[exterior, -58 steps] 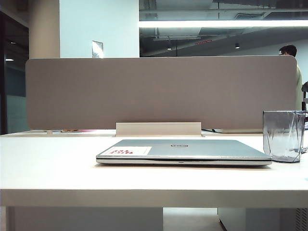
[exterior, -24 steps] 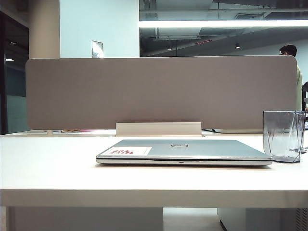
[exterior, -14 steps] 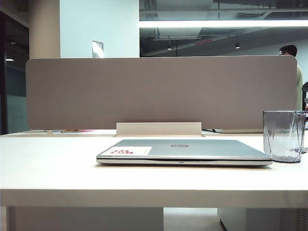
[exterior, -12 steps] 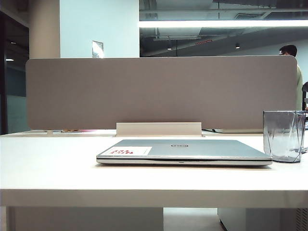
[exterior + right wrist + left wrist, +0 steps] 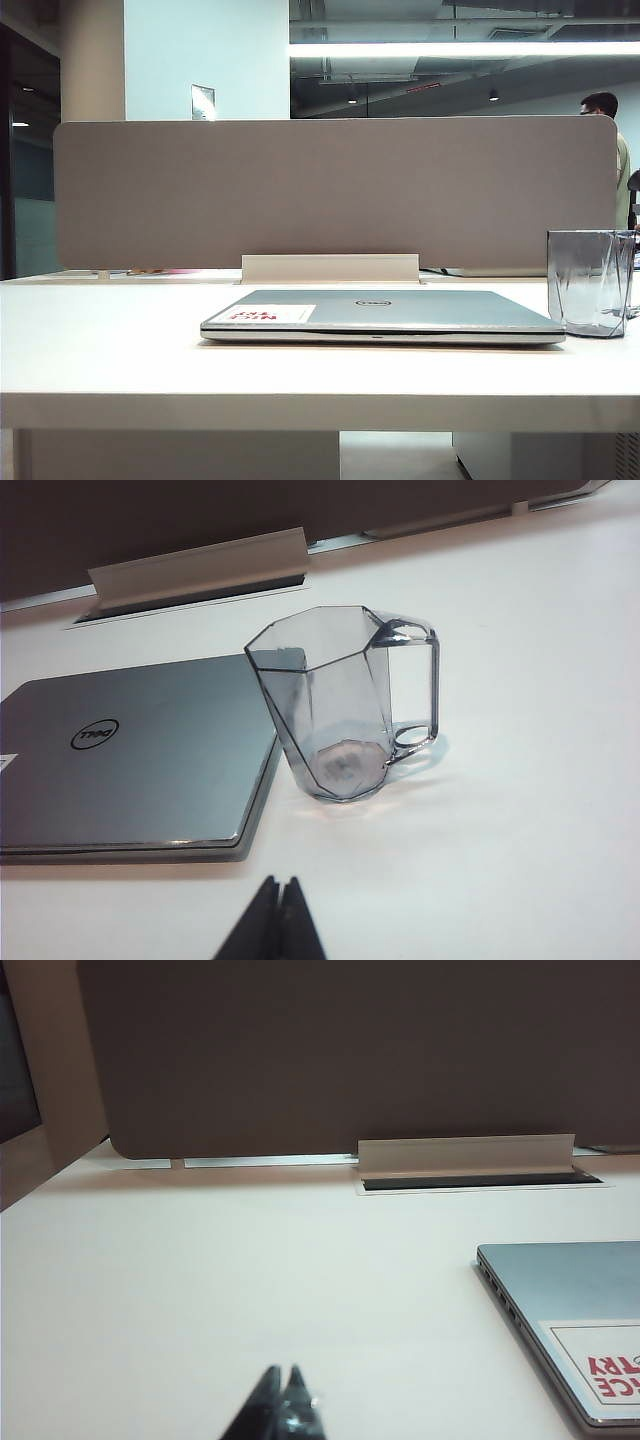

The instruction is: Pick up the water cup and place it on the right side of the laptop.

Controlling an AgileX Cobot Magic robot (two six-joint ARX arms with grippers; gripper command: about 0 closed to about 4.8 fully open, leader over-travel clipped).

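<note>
- Exterior view: the cup (image 5: 590, 283) stands upright on the table (image 5: 100, 340), just beside the right edge of the closed laptop (image 5: 400, 310); neither arm shows here.
- Right wrist view: the right gripper (image 5: 278, 895) sits low over the table in front of the cup (image 5: 335, 710), apart from it, its two fingers pressed together and holding nothing.
- Left wrist view: the left gripper (image 5: 283, 1385) is over bare table to the left of the laptop (image 5: 570, 1310), fingertips together, empty, well away from the cup.
- The cup already looks to be on the laptop's right side, so by my reading the placing is done or nearly so.
- Handling: clear, faceted and rigid, with a side handle and a thick base. It appears empty, so probably light, though the base adds some weight low down. Smooth walls are likely slippery and breakable if dropped or squeezed hard.
- Best hold, I judge: jaws across two opposite flat facets around mid-height, clear of the handle; the handle loop is thin and would let the cup swing.
- Against the earlier exterior frames, cup and laptop have not shifted; only the person behind the divider (image 5: 330, 190) moves slightly.
</note>
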